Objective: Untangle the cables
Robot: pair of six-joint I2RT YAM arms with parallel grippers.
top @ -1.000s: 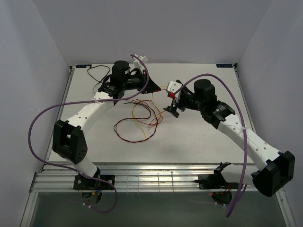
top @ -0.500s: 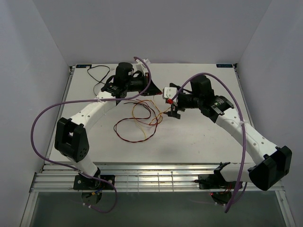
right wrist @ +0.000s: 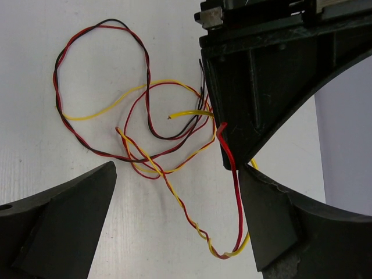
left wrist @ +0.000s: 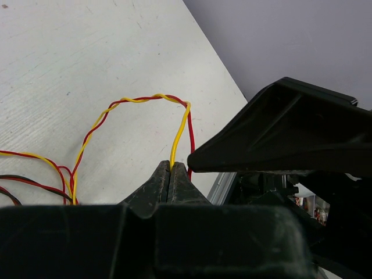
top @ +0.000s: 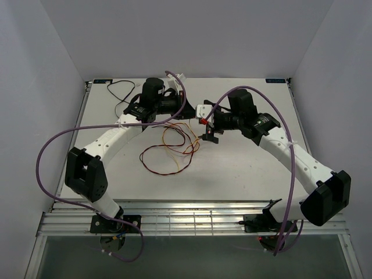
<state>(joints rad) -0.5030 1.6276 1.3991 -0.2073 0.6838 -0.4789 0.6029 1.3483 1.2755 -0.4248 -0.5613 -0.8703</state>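
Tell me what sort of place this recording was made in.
Probably a lab test cell for robot practice: a white table boxed in by plain walls, a left arm and right arm bolted to a metal rail, and loose thin cables.

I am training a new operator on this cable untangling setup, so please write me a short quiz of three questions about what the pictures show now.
1. True or false: the left gripper is shut on the yellow cable.
2. Choose one. The right gripper is: A) shut on a black cable; B) open and holding nothing; C) out of every view.
3. Short answer: what colour is the cable twisted together with the yellow one just beyond the left gripper?

Key: 1 true. 2 B. 3 red: the red cable winds around the yellow one.
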